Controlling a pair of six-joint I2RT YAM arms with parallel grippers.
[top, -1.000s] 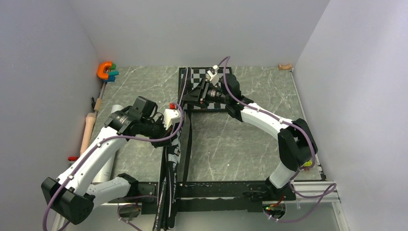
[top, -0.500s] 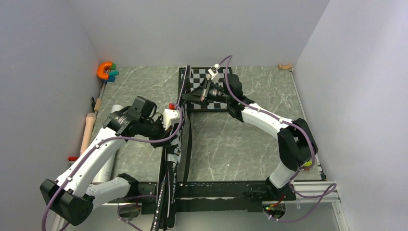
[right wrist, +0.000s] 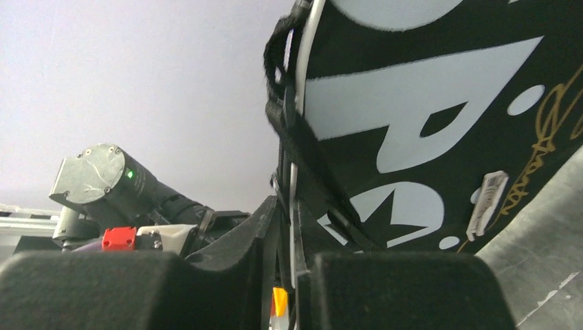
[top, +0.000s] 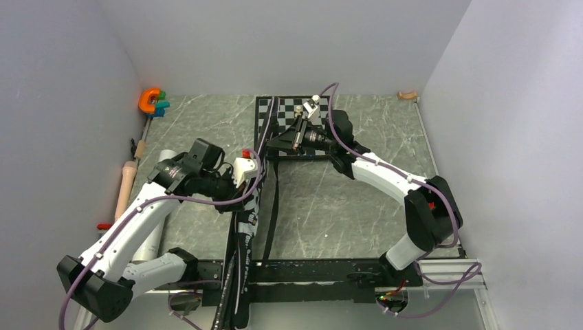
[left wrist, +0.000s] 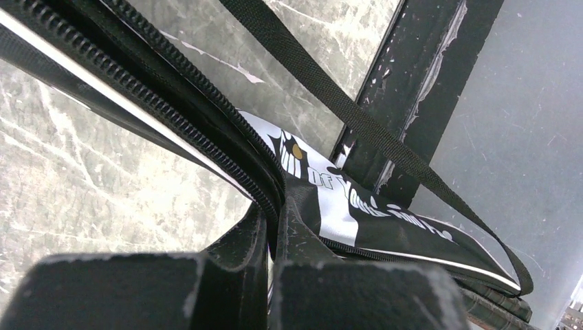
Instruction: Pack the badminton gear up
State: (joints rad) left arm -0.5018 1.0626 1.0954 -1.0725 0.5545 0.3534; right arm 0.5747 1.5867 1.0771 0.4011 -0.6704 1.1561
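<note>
The black racket bag [top: 242, 240] with white lettering stands on its edge, running from the near table edge toward the chessboard. My left gripper [top: 247, 189] is shut on its zipper edge, seen close in the left wrist view [left wrist: 278, 230]. My right gripper [top: 271, 144] is shut on the bag's far rim, seen in the right wrist view [right wrist: 289, 234] beside the big white letters [right wrist: 412, 124]. The bag's black strap [top: 273, 206] hangs loose. The long white tube [top: 152, 227] lies under my left arm. Rackets and shuttlecocks are out of view.
The black-and-white chessboard [top: 302, 113] lies at the back centre under the right gripper. A beige wooden rod [top: 126, 185] and an orange clamp [top: 150, 100] lie along the left wall. A small wooden piece [top: 407, 95] sits at the back right corner. Black frame rails [top: 309, 269] line the near edge.
My right gripper has moved a little right with the bag's far rim, and the strap swung right with it. My left gripper has held its place on the bag.
</note>
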